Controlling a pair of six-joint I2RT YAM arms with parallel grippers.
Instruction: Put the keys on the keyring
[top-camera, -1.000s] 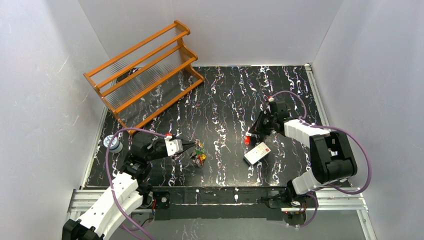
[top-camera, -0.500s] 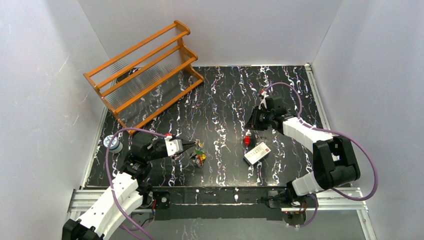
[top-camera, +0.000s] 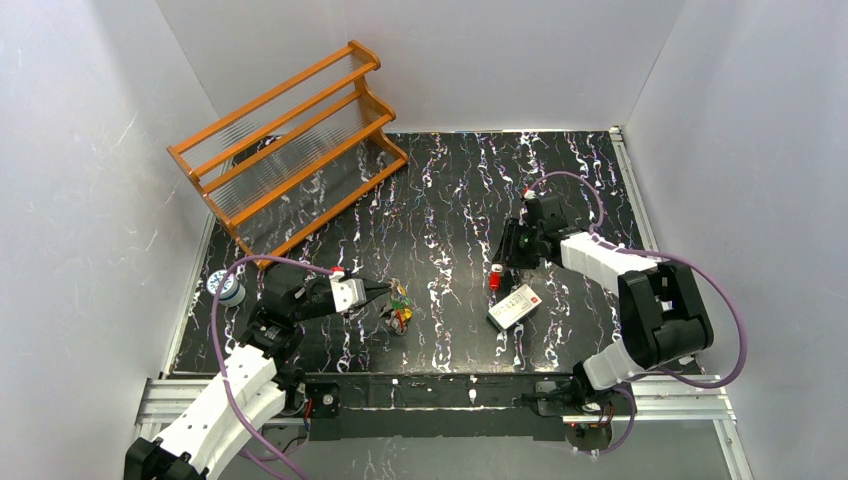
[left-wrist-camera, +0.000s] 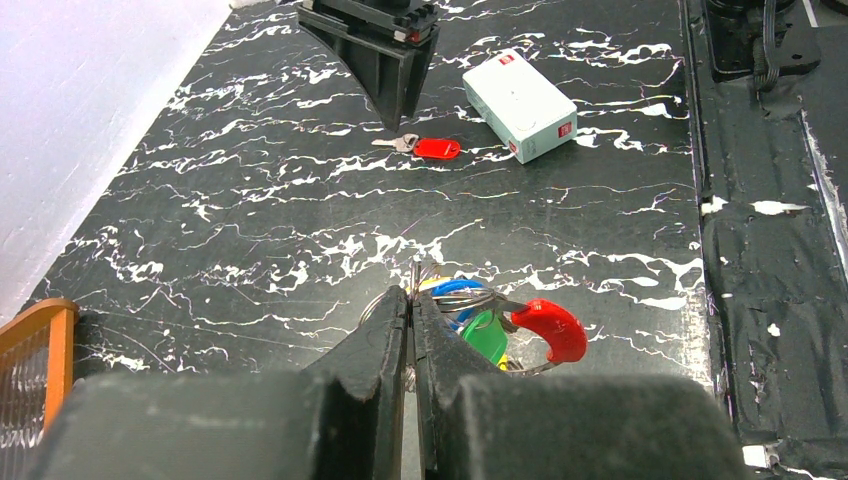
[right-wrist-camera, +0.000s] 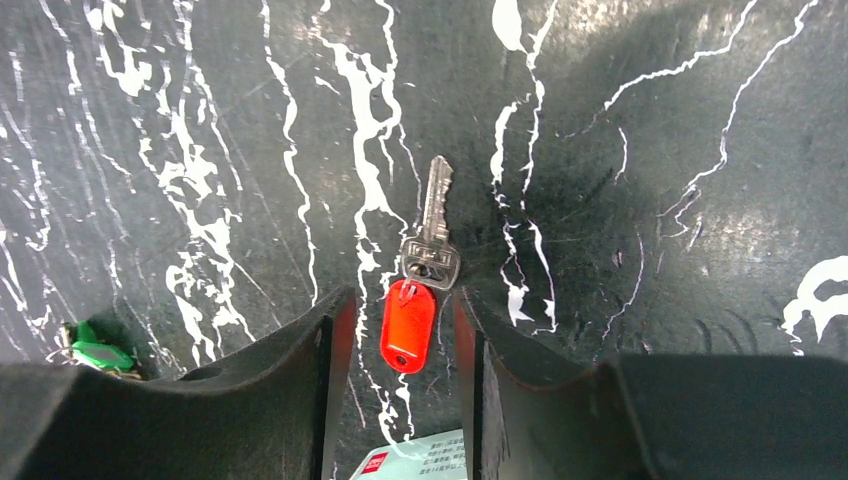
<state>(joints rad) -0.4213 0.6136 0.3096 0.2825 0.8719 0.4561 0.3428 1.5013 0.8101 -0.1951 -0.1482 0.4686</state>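
**Left side.** The left gripper (left-wrist-camera: 411, 300) is found closed tight, with the thin wire of the keyring (left-wrist-camera: 478, 297) pinched at its tips, near the left front of the table (left-wrist-camera: 250, 200). Several keys (left-wrist-camera: 487, 337) with blue, green, red and yellow heads are seen bunched on the keyring just beyond the grip. Whether each one is fully threaded cannot be told.

**Right side.** One key is outstanding. A loose key (right-wrist-camera: 433, 225) with a red tag (right-wrist-camera: 408, 322) is lying flat on the table, well apart from the keyring and just beside a white box (left-wrist-camera: 520, 92). The right gripper (right-wrist-camera: 402, 300) is held low over it with the jaws parted about halfway, one finger on each side of the red tag. Nothing is gripped, and contact with the tag is not shown.

**Progress.** The task is judged mostly done.

**Outstanding.** The loose key is to be picked up, carried across to the keyring and threaded on.
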